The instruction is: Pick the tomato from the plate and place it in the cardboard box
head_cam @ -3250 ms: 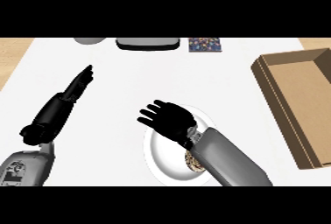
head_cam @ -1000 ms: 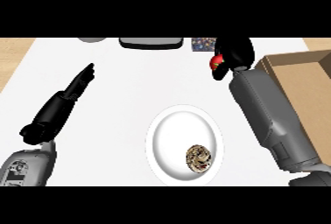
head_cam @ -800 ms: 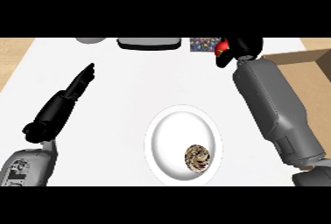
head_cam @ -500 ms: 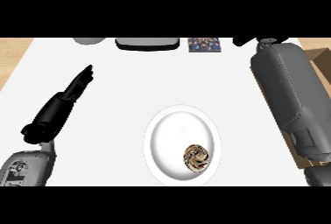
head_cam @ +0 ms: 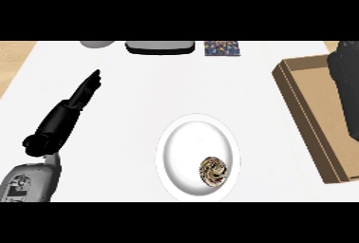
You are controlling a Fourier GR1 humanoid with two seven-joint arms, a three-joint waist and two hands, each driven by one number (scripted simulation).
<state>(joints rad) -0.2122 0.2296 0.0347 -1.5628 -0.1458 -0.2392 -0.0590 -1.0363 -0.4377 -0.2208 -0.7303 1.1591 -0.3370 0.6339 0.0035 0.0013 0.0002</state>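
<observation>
- Head view: a white counter point(head_cam: 175, 85) seen from steeply above.
- The left hand point(head_cam: 82, 92) lies at the left of the frame, fingers straight and pointing to the upper edge, holding nothing; it is resting.
- A dark part of the right arm point(head_cam: 347, 80) shows at the right edge, over the box point(head_cam: 308, 99). Whether the right hand holds anything cannot be told here.
- The tomato is not visible anywhere. It is not on the plate point(head_cam: 168, 156), which sits at lower centre and carries only a small brown mottled item point(head_cam: 213, 171) near its lower right.
- Judging by its kind, the tomato is light, smooth, a little slippery and soft enough to bruise; it is best cupped around its widest part.
- Being round, it probably has no long axis to align.
- The box is open upward, its long axis running from the upper to the lower frame, leaning slightly right.
</observation>
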